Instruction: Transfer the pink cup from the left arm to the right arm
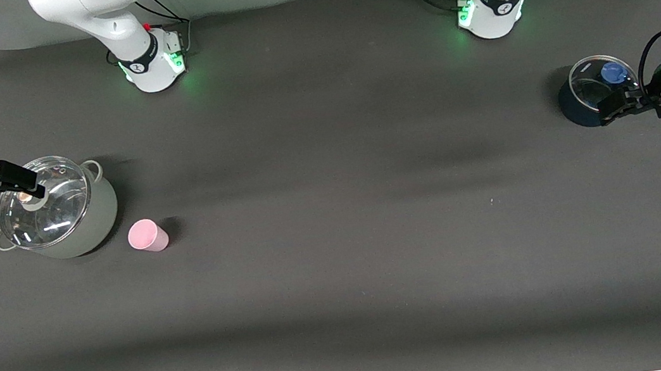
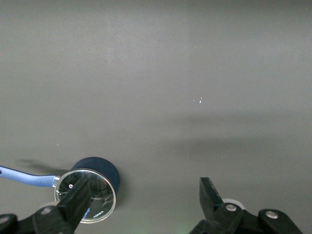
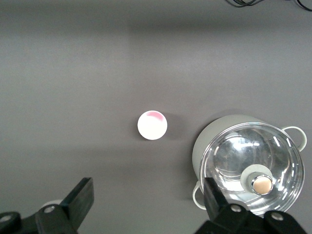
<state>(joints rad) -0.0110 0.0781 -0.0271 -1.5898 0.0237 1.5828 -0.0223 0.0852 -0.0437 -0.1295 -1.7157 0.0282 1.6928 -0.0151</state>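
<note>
The small pink plastic cup (image 1: 147, 236) stands upright on the dark grey table (image 1: 349, 228), toward the right arm's end, just beside the pale green metal pot (image 1: 94, 224) with its glass lid (image 1: 42, 201) and a little nearer the front camera than the pot. Neither arm holds it.

The right gripper (image 1: 17, 179) hangs over the pot's lid, its fingers wide apart with nothing between them. The left gripper (image 1: 617, 104) hangs over the edge of the small dark blue saucepan (image 1: 575, 105) with a glass lid at the left arm's end of the table, fingers also spread wide and holding nothing.

This lie fits two stages: a cup waiting by the pot for a pick, or one already set down at the right arm's end after the pass. The pictures do not settle which.

If the cup is gripped, it would go best with the fingers straddling its tapered wall low down and closing gently, since light plastic may squash or slip. The pot stands close, so a finger could knock it.

Counted: one cup, one pot, one saucepan, two lids, two grippers.
</note>
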